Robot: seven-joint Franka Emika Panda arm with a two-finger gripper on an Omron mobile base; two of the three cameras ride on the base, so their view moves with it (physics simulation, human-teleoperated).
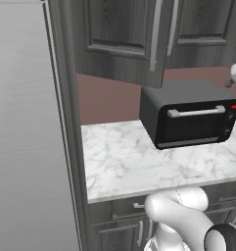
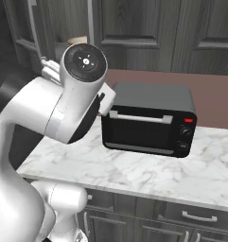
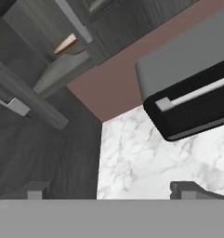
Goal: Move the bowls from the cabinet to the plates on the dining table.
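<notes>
Overhead, the cabinet (image 1: 124,39) is being seen with its dark grey panelled doors and long silver bar handles, one door (image 3: 25,100) standing swung open in the hand view. Inside the opened compartment, a sliver of the cream bowl with its tan-brown rim (image 3: 65,44) is being shown on the shelf; the same rim (image 2: 78,40) is being glimpsed in the right base view, just above the arm's round joint. The second bowl cannot be made out.

The gripper (image 3: 108,189) is being held in the air with its two dark fingertips (image 3: 35,190) spread wide apart — nothing is being gripped between them. It is being pointed down and across the marble worktop (image 1: 139,157), well short of the shelf.

A black toaster oven (image 2: 148,120) with a silver handle is being seen resting on that worktop, against the brown wall — near the gripper, to its right in the hand view. Below the worktop, dark drawers (image 2: 181,217) with short handles are being shown.
</notes>
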